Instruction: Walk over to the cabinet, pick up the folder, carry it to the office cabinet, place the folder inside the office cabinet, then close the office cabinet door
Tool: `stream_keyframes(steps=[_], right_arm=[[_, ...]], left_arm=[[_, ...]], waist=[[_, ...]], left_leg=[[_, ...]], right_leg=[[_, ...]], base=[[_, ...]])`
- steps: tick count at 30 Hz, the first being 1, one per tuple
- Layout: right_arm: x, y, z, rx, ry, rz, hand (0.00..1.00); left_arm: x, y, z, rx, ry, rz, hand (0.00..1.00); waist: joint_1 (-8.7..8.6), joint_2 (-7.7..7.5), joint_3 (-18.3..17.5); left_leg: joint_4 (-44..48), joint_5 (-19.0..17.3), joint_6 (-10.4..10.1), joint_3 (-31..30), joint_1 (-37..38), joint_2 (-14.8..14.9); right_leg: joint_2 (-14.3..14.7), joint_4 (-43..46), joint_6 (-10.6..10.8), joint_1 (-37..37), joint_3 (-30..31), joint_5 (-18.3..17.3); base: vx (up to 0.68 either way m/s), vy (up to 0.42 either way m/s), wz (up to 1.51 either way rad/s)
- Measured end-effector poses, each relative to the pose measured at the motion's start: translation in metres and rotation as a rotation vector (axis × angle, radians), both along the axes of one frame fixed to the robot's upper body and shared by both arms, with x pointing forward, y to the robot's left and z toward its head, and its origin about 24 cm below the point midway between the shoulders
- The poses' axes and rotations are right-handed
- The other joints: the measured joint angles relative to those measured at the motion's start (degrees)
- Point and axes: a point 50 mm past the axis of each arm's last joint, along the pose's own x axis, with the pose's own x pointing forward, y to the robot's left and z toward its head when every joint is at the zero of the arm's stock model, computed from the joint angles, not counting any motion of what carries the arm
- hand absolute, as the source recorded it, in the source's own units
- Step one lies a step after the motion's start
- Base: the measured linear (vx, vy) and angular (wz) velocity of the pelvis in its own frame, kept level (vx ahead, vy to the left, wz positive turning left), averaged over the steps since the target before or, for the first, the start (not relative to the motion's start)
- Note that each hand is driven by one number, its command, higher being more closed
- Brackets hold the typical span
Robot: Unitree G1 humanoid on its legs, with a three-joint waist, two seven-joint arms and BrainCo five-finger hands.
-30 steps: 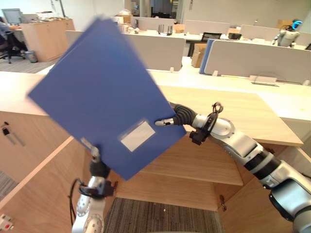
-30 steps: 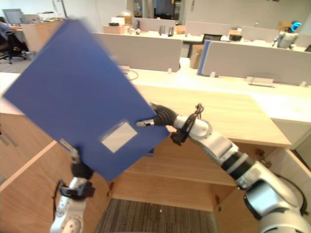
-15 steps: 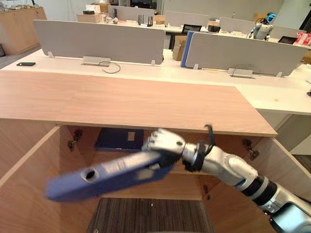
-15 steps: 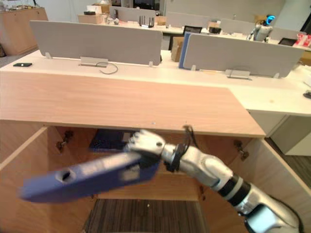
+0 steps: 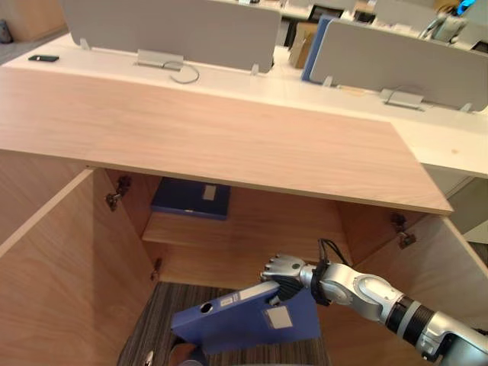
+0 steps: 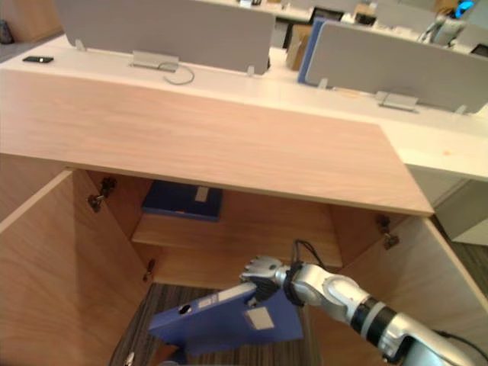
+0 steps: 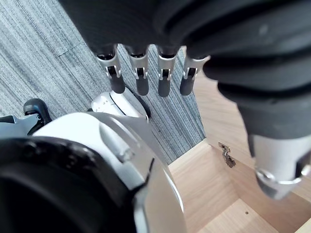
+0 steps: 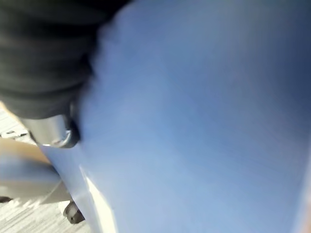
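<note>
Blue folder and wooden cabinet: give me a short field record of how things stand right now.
carried item: blue folder with a white label, steeply tilted, spine toward the camera
held by: right hand, fingers curled over its far edge
position: low before the open wooden cabinet, below the shelf, not resting on it
on shelf: second blue folder, lying flat
doors: left door and right door both open
left hand: fingers straight, holding nothing, over grey carpet
</note>
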Motion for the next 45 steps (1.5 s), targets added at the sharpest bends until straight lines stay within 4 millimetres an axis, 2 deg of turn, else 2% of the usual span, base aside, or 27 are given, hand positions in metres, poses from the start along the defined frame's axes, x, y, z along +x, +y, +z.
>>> stream_keyframes(steps=[3,7,10,14,17,19,20,21,22,24,25,27,28,30,31,33,34,37,39,40,41,44,45], right_arm=[[-0.004,-0.005,-0.020,-0.031,0.065,-0.066,1.00],[-0.001,-0.005,-0.031,-0.005,0.094,-0.164,1.00],[0.009,-0.005,-0.030,0.057,0.075,-0.269,1.00],[0.029,-0.016,-0.023,0.220,0.069,-0.511,1.00],[0.046,-0.034,-0.012,0.437,0.067,-0.769,1.00],[0.058,-0.051,0.000,0.735,0.079,-1.026,1.00],[0.060,-0.055,0.003,0.818,0.081,-1.084,1.00],[0.063,-0.064,0.009,0.980,0.088,-1.183,1.00],[0.065,-0.074,0.013,1.131,0.096,-1.273,1.00],[0.063,-0.083,0.011,1.277,0.134,-1.391,1.00],[0.061,-0.081,0.008,1.361,0.177,-1.435,1.00],[0.061,-0.073,0.005,1.476,0.247,-1.462,1.00],[0.062,-0.070,0.006,1.519,0.267,-1.466,1.00],[0.069,-0.059,0.011,1.737,0.370,-1.476,1.00],[0.072,-0.054,0.014,1.869,0.439,-1.484,1.00],[0.077,-0.051,0.019,2.012,0.492,-1.490,1.00],[0.081,-0.050,0.024,2.097,0.517,-1.486,1.00],[0.099,-0.035,0.048,2.277,0.585,-1.396,1.00],[0.112,-0.014,0.069,2.382,0.669,-1.319,1.00],[0.114,-0.007,0.073,2.394,0.695,-1.302,1.00],[0.119,0.012,0.084,2.426,0.782,-1.260,1.00],[0.127,0.036,0.108,2.507,0.899,-1.212,1.00],[0.129,0.039,0.114,2.532,0.915,-1.197,1.00]], left_arm=[[0.005,0.001,0.001,0.020,-0.001,-0.021,0.00],[0.016,0.000,0.003,0.045,-0.025,-0.050,0.00],[0.022,-0.001,0.005,0.057,-0.045,-0.067,0.00],[0.027,-0.002,0.007,0.075,-0.066,-0.082,0.00],[0.028,-0.004,0.007,0.073,-0.074,-0.079,0.00],[0.024,-0.005,0.006,0.068,-0.066,-0.070,0.00],[0.022,-0.005,0.006,0.065,-0.061,-0.065,0.00],[0.017,-0.007,0.005,0.059,-0.052,-0.048,0.00],[0.013,-0.010,0.003,0.048,-0.040,-0.039,0.00],[0.004,-0.011,0.002,0.044,-0.020,-0.023,0.00],[-0.004,-0.008,0.002,0.049,-0.004,-0.001,0.00],[-0.015,-0.005,0.002,0.051,0.022,0.023,0.00],[-0.015,-0.005,0.002,0.050,0.023,0.026,0.00],[-0.011,-0.005,0.002,0.048,0.014,0.024,0.00],[-0.010,-0.004,0.002,0.048,0.009,0.029,0.00],[-0.007,-0.005,0.002,0.043,0.003,0.031,0.00],[-0.003,-0.007,0.002,0.037,-0.009,0.037,0.00],[0.015,-0.008,0.004,0.034,-0.050,0.065,0.00],[0.036,-0.011,0.008,0.032,-0.109,0.078,0.00],[0.039,-0.011,0.009,0.033,-0.120,0.080,0.00],[0.047,-0.012,0.012,0.036,-0.144,0.085,0.00],[0.060,-0.011,0.018,0.055,-0.183,0.097,0.00],[0.064,-0.011,0.019,0.059,-0.192,0.099,0.00]], waist=[[-0.19,0.20,0.07],[-0.25,0.50,0.36],[-0.07,0.77,0.57],[0.11,0.87,0.59],[0.06,1.30,0.46],[0.22,1.57,0.55],[0.29,1.72,0.48],[0.29,2.16,0.75],[0.13,3.23,1.43],[-0.15,4.34,2.24],[-0.14,4.26,2.31],[0.01,4.32,2.48],[0.10,4.39,2.89],[0.39,4.39,4.85],[0.50,4.68,6.00],[0.55,5.65,7.68],[0.74,6.56,8.98],[0.97,7.44,12.87],[1.00,8.30,15.35],[0.92,8.33,15.63],[1.30,8.47,16.33],[1.71,8.69,16.53],[1.71,8.82,16.65]], left_leg=[[-4.09,1.01,0.66,1.05,1.76,-1.96],[-7.51,1.74,0.94,2.27,3.03,-3.24],[-8.38,1.60,1.15,3.12,3.80,-3.67],[-8.40,0.94,1.75,3.95,4.36,-4.26],[-8.41,-0.02,2.13,4.32,4.70,-4.97],[-8.38,-0.82,2.49,5.22,4.73,-5.89],[-8.35,-1.17,2.69,5.68,4.76,-6.22],[-8.07,-1.97,3.55,6.24,5.18,-7.07],[-7.19,-2.79,4.39,6.49,5.97,-7.38],[-5.43,-3.94,4.90,6.67,6.99,-7.81],[-4.68,-4.64,5.28,7.06,7.27,-8.10],[-3.85,-5.36,5.73,7.79,7.33,-8.31],[-3.44,-5.53,5.85,7.78,7.28,-8.40],[0.23,-7.14,6.28,7.82,5.38,-8.66],[3.74,-8.87,6.46,7.61,3.83,-8.15],[9.32,-11.43,6.59,6.94,1.48,-6.81],[14.12,-13.38,6.76,6.24,-1.17,-5.81],[25.05,-17.25,7.27,5.07,-8.08,-4.65],[32.91,-20.13,7.52,3.63,-13.76,-4.38],[34.45,-20.71,7.56,3.30,-15.07,-4.36],[37.81,-21.97,7.34,2.71,-17.98,-4.38],[43.92,-23.76,8.01,1.39,-24.29,-4.49],[45.61,-24.00,7.88,1.07,-25.86,-4.54]], right_leg=[[-1.84,0.08,0.74,-0.45,0.40,0.37],[-2.79,0.10,1.37,-1.29,1.13,0.28],[-3.33,0.15,1.73,-1.60,2.35,0.05],[-4.09,1.18,2.30,-2.51,4.19,-0.32],[-5.00,2.02,2.85,-3.25,5.33,-0.64],[-6.47,5.65,4.08,-5.69,6.84,-1.99],[-7.04,7.30,4.45,-6.61,7.17,-2.60],[-8.50,11.20,5.18,-8.24,7.68,-3.86],[-9.63,16.17,5.29,-9.47,7.91,-4.19],[-11.65,23.38,5.19,-11.67,5.81,-4.25],[-13.48,25.62,5.03,-12.34,1.72,-4.18],[-14.95,24.75,4.33,-11.49,-4.36,-3.72],[-15.12,24.03,4.18,-11.01,-5.63,-3.58],[-15.17,21.92,4.19,-10.03,-7.06,-3.54],[-14.99,20.74,4.21,-9.10,-7.76,-3.55],[-14.67,21.03,4.25,-8.45,-9.05,-3.58],[-14.76,23.27,4.60,-9.13,-9.47,-4.31],[-17.72,32.58,5.16,-13.81,-11.17,-9.05],[-20.68,41.53,5.01,-18.27,-11.69,-12.91],[-21.25,43.29,4.97,-19.32,-11.69,-13.78],[-22.83,47.45,5.00,-21.59,-11.98,-15.56],[-25.34,54.21,4.70,-26.36,-12.19,-18.39],[-25.97,56.01,4.42,-27.49,-12.23,-19.08]], base=[[0.12,0.092,-0.06],[0.14,0.040,-0.10],[0.10,0.024,-0.22],[0.06,0.033,-0.23],[0.02,0.072,-0.17],[0.00,0.146,-0.24],[0.00,0.142,-0.31],[0.02,0.150,-0.25],[0.02,0.152,-0.19],[-0.01,0.162,-0.05],[-0.02,0.136,-0.08],[0.02,0.099,-0.20],[0.02,0.091,-0.16],[-0.03,0.073,-0.02],[-0.06,0.053,0.04],[-0.09,0.065,0.11],[-0.15,0.100,0.20],[-0.16,0.064,0.18],[-0.22,0.025,0.33],[-0.18,-0.001,0.31],[-0.16,-0.018,0.24],[-0.12,-0.026,0.30],[-0.09,-0.018,0.39]])
